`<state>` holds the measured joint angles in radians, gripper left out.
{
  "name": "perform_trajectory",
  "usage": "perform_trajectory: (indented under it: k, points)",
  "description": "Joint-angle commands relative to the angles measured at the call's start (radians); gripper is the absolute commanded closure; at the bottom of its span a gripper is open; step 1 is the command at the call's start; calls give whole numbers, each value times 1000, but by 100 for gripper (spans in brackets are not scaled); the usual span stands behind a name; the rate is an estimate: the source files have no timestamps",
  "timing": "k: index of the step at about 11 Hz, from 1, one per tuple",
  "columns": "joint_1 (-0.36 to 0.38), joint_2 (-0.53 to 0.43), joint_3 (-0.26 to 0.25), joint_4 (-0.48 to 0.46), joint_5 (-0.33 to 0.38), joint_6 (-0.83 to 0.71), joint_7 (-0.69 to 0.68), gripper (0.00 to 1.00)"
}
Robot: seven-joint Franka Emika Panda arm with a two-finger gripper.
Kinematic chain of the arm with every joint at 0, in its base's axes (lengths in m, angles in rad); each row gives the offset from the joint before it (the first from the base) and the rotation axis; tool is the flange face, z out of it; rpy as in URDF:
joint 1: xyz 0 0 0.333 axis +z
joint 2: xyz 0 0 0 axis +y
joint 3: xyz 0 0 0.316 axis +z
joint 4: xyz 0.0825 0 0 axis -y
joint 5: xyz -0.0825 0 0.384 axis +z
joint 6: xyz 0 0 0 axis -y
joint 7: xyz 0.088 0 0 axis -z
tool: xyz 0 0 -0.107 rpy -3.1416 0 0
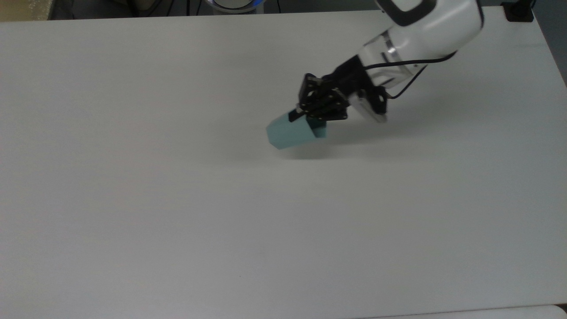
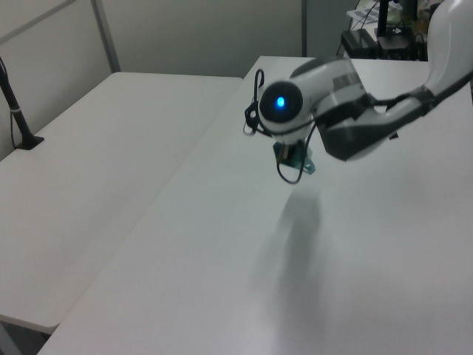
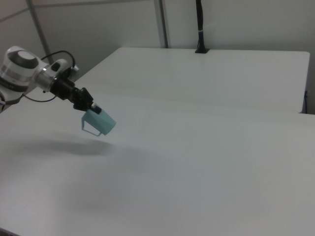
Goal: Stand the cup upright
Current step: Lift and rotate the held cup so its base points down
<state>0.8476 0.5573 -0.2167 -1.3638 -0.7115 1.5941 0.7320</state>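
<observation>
Aloft above the smooth matte white tabletop [image 1: 177, 199], the small pale teal plastic cup [image 1: 292, 131] hangs tilted in the black two-finger gripper [image 1: 308, 118]. Its jaws are closed on the cup's wide rim end, one finger lying along the outer wall. The cup's sides are flat angular facets that taper to a narrower base, and that base points down and toward the top view's left. In the right view the cup [image 3: 99, 122] clearly clears the surface, with a thin loop handle hanging from its lower side and a soft shadow on the tabletop [image 3: 206, 167] beneath it. The gripper [image 3: 91, 108] there reaches in from the right view's left, on a glossy white arm [image 3: 22, 71] with rounded shells, a metal ring at the wrist and a thin black cable looping beside it. In the left view a blue light glows on the rounded wrist joint [image 2: 283, 105], and a sliver of the teal cup [image 2: 304, 163] shows just beneath it.
</observation>
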Motion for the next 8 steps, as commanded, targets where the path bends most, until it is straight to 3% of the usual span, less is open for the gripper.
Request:
perform_trajectory:
  k: [1, 4, 6, 8]
  points:
    - [-82, -115, 13, -107, 108, 30, 15, 100]
    - [-175, -317, 14, -257, 265, 142, -64, 100]
    - [-255, -457, 14, -412, 355, 283, -101, 100]
    - [-339, -511, 16, -518, 467, 407, -164, 100]
